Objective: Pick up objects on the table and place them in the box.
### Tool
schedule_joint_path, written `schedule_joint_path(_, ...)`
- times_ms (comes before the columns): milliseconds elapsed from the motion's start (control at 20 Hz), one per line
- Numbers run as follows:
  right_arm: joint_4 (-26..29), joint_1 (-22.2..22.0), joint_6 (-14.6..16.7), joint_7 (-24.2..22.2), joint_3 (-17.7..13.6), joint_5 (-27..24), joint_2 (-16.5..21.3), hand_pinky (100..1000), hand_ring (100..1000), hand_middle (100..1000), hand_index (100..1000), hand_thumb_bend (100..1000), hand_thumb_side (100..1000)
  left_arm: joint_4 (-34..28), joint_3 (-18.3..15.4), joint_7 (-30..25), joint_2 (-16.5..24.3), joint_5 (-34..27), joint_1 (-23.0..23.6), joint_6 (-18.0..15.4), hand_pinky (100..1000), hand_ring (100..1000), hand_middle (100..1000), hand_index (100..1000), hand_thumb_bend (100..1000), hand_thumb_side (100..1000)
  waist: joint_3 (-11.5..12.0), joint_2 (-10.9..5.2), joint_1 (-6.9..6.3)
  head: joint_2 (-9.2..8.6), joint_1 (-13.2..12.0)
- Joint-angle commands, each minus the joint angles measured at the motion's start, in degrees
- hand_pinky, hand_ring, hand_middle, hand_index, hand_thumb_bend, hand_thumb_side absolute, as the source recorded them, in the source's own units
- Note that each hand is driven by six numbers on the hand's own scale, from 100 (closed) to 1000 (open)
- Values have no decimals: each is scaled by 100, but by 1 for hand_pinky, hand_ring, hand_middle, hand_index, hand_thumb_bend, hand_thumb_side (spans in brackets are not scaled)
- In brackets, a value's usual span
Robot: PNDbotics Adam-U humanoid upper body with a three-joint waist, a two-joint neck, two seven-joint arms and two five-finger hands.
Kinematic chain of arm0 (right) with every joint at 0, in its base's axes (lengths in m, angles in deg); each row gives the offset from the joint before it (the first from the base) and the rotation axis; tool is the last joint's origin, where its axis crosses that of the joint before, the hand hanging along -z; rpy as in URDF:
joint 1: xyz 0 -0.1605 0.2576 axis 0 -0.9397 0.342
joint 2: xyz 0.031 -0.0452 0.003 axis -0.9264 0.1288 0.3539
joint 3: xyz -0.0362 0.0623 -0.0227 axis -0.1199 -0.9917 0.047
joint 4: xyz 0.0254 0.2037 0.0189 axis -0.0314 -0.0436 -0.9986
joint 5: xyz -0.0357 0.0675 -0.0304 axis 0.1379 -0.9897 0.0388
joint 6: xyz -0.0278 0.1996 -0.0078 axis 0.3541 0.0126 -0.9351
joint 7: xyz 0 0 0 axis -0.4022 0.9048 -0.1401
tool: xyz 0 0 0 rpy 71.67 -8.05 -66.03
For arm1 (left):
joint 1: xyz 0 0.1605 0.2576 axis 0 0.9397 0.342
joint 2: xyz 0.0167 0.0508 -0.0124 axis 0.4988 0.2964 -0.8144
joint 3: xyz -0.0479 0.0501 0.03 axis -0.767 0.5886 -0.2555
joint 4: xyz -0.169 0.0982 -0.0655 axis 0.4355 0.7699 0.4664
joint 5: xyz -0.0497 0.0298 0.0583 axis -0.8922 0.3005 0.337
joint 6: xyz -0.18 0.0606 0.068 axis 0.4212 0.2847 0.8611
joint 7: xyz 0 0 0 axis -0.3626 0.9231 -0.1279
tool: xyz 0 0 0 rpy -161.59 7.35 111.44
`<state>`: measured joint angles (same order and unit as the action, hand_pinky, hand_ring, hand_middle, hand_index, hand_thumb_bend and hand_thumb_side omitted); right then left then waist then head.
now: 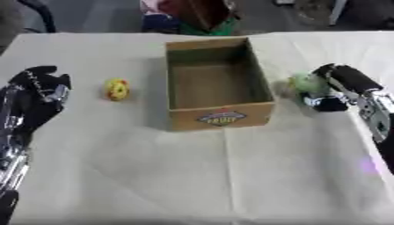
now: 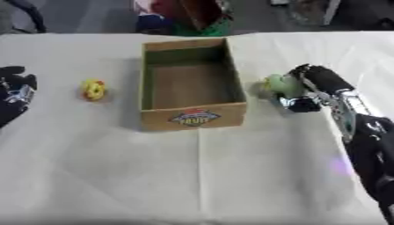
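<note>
The white-clothed table [image 1: 192, 176] carried an empty cardboard box [image 1: 218, 83]. At its three o'clock the right hand [image 2: 314, 88] had its fingers curled round a pale green object [image 2: 279, 85]: pickup step, probably; next comes lifting it over the wall. The left hand [image 1: 38, 94] hung relaxed at nine o'clock, beyond a yellow object [image 1: 116, 89].

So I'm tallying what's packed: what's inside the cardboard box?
Nothing visible: the cardboard box shows a bare floor. Its near wall hides a strip of the bottom. The green object and yellow object lie outside.
</note>
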<state>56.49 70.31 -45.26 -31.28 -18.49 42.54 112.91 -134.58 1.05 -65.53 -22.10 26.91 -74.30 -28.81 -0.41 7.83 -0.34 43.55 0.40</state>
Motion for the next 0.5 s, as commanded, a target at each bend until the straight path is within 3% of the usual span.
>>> schedule_joint_path(50,556,253,265,303,137,-288,53,404,451,475,596,100,328,-82,-22,-13,86,4,-62,0,684,621,534,726,257,209,1,-92,-5,-27,4)
schedule_joint_path(200,1028,324,556,388,391,-579,30,410,455,477,601,100,329,-85,-12,-22,88,3,-62,3,684,621,534,726,257,209,20,-108,-10,-20,17)
schedule_joint_path(500,1316,574,862,-134,701,-1166,-110,428,467,486,615,100,351,-104,13,-54,92,0,-96,10,684,621,533,726,256,209,138,-112,-21,-50,76)
